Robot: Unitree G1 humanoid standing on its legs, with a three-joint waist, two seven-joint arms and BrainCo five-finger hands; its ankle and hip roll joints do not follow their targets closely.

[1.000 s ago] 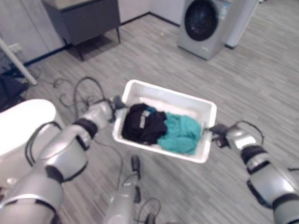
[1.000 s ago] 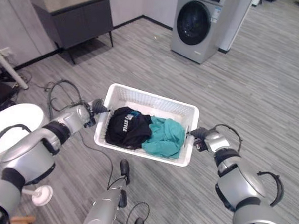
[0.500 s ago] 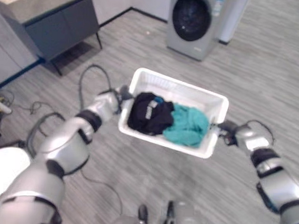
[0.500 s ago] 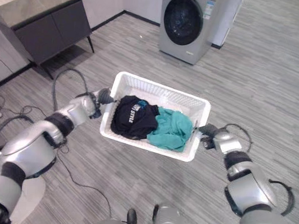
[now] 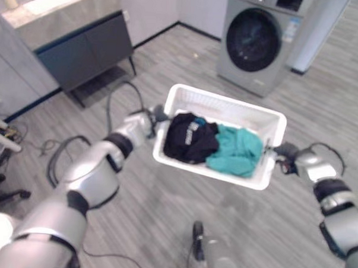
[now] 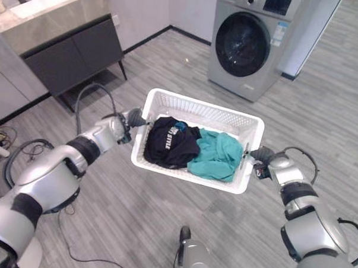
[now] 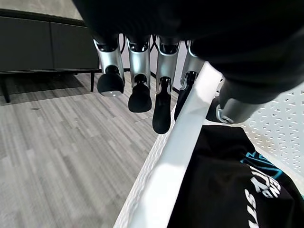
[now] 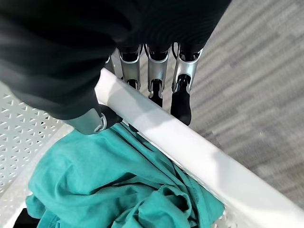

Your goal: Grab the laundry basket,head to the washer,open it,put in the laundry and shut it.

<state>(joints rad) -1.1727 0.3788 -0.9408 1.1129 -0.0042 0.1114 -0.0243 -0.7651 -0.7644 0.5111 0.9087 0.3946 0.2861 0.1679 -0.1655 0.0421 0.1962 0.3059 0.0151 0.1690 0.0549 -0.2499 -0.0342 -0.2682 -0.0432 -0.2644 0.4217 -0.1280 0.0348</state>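
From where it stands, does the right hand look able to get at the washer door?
Probably not: the right hand pinches the laundry basket rim, as does the left hand, and the washer stands beyond it across open floor.

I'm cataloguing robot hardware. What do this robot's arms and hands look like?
Both arms are silver-grey rounded shells with dark bands at the joints. The left robot hand and right robot hand have silver fingers with dark tips, under dark ribbed covers.
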